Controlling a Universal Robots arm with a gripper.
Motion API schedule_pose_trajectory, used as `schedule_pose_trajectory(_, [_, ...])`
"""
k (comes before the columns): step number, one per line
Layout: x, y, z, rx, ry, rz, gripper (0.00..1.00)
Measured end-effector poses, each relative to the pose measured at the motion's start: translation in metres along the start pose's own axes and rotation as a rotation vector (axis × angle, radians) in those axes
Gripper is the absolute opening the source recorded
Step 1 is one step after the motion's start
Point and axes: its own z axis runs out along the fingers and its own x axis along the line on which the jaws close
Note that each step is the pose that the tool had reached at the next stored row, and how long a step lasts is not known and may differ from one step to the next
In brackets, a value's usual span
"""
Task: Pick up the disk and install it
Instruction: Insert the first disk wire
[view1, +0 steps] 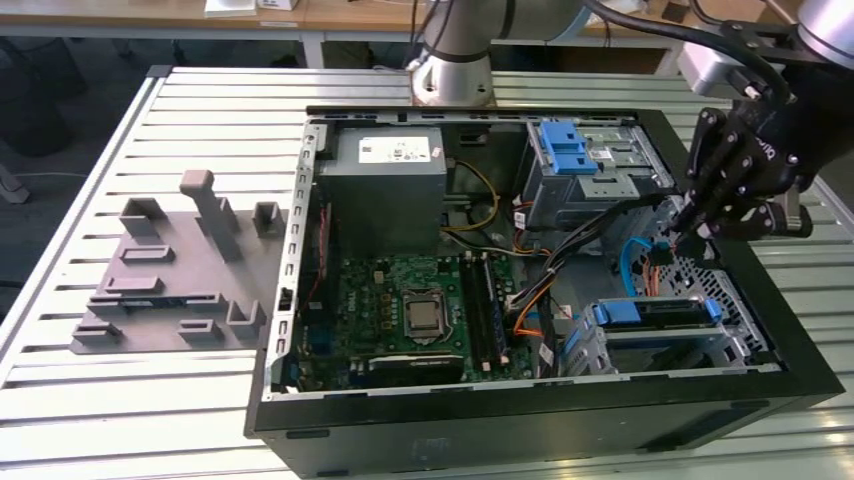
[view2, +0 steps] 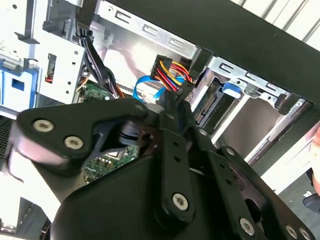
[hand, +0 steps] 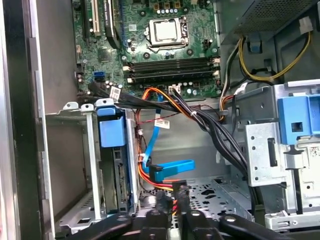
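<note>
Slatted white table (view1: 80, 400) carries an open computer case (view1: 534, 425). Inside it, the disk (view1: 650, 313) sits seated in its metal cage, and the tool (view1: 697, 232), fingers together and empty, hangs beside that cage.

An open computer case (view1: 534, 420) on a slatted table (view1: 134, 400), grey fixture (view1: 174, 290) beside it.

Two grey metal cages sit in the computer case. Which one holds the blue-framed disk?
The cage farther from the power supply; the disk sits in it. The other carries a blue latch.
</note>
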Motion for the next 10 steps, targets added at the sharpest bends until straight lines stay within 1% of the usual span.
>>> schedule_pose_trajectory(1, [-0.0008,0.0,0.0003,0.0003,0.0032,0.001,0.19])
schedule_pose_trajectory(2, [-0.0011,0.0,0.0008,0.0006,0.0068,0.002,0.25])
schedule_pose_trajectory(3, [-0.0013,0.0001,0.0014,0.0013,0.0119,0.005,0.25])
schedule_pose_trajectory(6, [-0.0024,0.0001,0.0032,0.0036,0.0314,0.012,0.25])
schedule_pose_trajectory(7, [-0.0032,0.0001,0.0038,0.0043,0.0368,0.014,0.25])
schedule_pose_trajectory(9, [-0.0052,0.0,0.0049,0.0051,0.0433,0.017,0.25])
schedule_pose_trajectory(10, [-0.0063,-0.0001,0.0056,0.0053,0.0453,0.019,0.25])
